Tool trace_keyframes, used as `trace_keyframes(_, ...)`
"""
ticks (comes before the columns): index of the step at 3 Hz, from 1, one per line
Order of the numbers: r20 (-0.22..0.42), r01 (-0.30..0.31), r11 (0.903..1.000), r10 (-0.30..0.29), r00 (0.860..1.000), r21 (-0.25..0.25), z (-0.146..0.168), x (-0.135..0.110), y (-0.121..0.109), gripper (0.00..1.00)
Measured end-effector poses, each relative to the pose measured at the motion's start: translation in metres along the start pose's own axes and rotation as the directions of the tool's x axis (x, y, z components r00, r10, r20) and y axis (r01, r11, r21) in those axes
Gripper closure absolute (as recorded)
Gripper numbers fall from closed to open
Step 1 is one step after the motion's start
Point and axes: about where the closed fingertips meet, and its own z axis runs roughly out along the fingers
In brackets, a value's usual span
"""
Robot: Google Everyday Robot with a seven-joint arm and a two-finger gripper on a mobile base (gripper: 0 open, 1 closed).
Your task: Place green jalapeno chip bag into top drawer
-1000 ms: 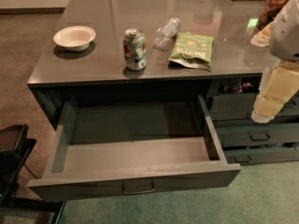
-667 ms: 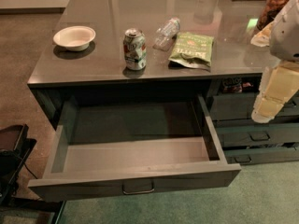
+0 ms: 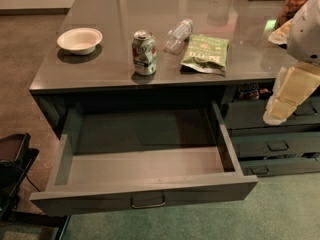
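Jaws at right, opening unclear; 1 green jalapeno chip bag (image 3: 205,54), 1 top drawer (image 3: 145,200) open.

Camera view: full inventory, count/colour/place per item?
crinkly olive-green chip bag: 1, green with pale label, flat on countertop, right of bottle
wide top drawer: 1, dark grey-green, pulled open
soda can: 1, green-and-white, upright near counter front
plastic bottle: 1, clear, on its side between can and bag
round bowl: 1, white, counter left
glossy countertop: 1, grey
narrower stacked drawers: several, grey-green, right of open drawer
gripper: 1, cream, right edge, before stacked drawers, apart from bag
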Motion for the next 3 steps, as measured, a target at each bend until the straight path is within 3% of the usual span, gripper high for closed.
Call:
trace_keyframes(1, -0.005, -0.047, 0.9981, 0.048, 0.999, 0.039, 0.015, 0.0, -0.014, 0.0)
trace_keyframes(3, 0.084, -0.099, 0.9898, 0.091, 0.992, 0.103, 0.067, -0.018, -0.084, 0.0)
